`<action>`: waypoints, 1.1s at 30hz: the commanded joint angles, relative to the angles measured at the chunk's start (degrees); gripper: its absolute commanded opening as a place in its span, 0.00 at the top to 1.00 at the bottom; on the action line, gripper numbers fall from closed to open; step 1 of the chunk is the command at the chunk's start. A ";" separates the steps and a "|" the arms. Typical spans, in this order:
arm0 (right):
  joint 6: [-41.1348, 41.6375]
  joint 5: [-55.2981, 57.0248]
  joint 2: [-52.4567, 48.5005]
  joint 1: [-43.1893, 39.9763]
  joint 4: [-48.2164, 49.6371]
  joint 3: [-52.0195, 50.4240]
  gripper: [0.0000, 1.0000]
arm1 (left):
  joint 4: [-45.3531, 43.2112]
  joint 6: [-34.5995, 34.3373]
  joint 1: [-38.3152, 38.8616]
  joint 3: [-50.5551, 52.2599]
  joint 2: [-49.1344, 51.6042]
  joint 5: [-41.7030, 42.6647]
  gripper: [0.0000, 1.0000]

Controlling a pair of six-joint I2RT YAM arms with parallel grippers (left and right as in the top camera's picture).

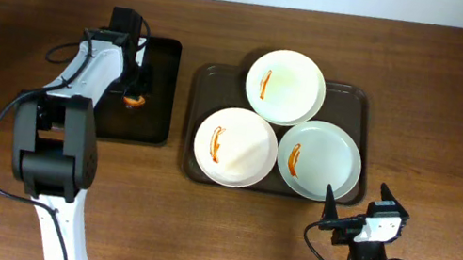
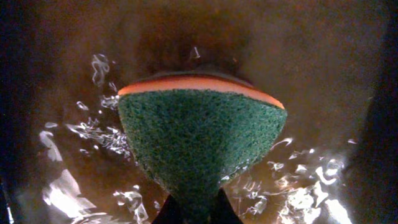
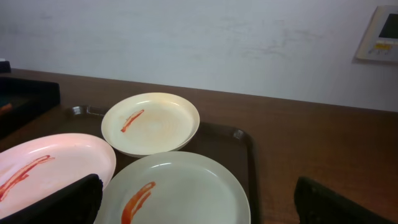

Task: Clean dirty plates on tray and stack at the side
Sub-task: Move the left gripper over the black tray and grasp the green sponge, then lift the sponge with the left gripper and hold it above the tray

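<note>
Three white plates sit on the dark brown tray (image 1: 211, 81), each with an orange-red streak: a back plate (image 1: 286, 87), a front left plate (image 1: 235, 147) and a front right plate (image 1: 320, 160). In the right wrist view they show as back (image 3: 151, 124), left (image 3: 50, 169) and near (image 3: 174, 193). My left gripper (image 1: 133, 98) is over the black tray (image 1: 158, 88) and shut on a green and orange sponge (image 2: 199, 134). My right gripper (image 1: 357, 205) is open and empty, just in front of the brown tray's right corner.
The small black tray is wet, with water glinting under the sponge (image 2: 81, 130). The left arm's base and cable (image 1: 55, 156) stand at the front left. A white wall (image 3: 199, 43) rises behind the table.
</note>
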State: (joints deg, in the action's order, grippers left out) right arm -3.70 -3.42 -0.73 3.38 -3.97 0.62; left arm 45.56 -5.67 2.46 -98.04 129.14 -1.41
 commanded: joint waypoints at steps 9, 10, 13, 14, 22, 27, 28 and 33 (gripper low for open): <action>-0.37 0.50 0.37 0.31 -0.33 -0.31 0.02 | -2.99 -0.11 0.07 0.72 1.79 0.09 1.00; -0.37 0.50 0.37 0.31 -0.33 -0.31 0.02 | -3.13 -0.09 0.07 0.72 1.79 0.09 1.00; -0.37 0.50 0.37 0.31 -0.33 -0.31 0.02 | -3.82 -0.09 0.04 0.72 1.79 0.09 0.64; -0.37 0.50 0.37 0.31 -0.33 -0.31 0.02 | -4.44 -0.09 0.04 0.72 1.79 0.09 0.19; -0.37 0.50 0.37 0.31 -0.33 -0.31 0.02 | -10.84 -0.09 0.00 0.74 1.79 0.02 0.42; -0.37 0.50 0.37 0.31 -0.33 -0.31 0.02 | -11.72 -0.09 0.00 0.74 1.79 -2.95 1.00; -0.37 0.50 0.37 0.31 -0.33 -0.31 0.02 | -11.76 -0.09 0.00 0.72 1.79 -2.95 0.62; -0.35 0.50 0.37 0.31 -0.33 -0.31 0.02 | -12.13 -0.07 0.00 0.72 1.81 -2.95 0.55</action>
State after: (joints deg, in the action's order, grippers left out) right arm -3.70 -3.42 -0.73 3.38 -3.97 0.62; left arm 33.56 -5.78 2.50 -97.82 130.02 -3.68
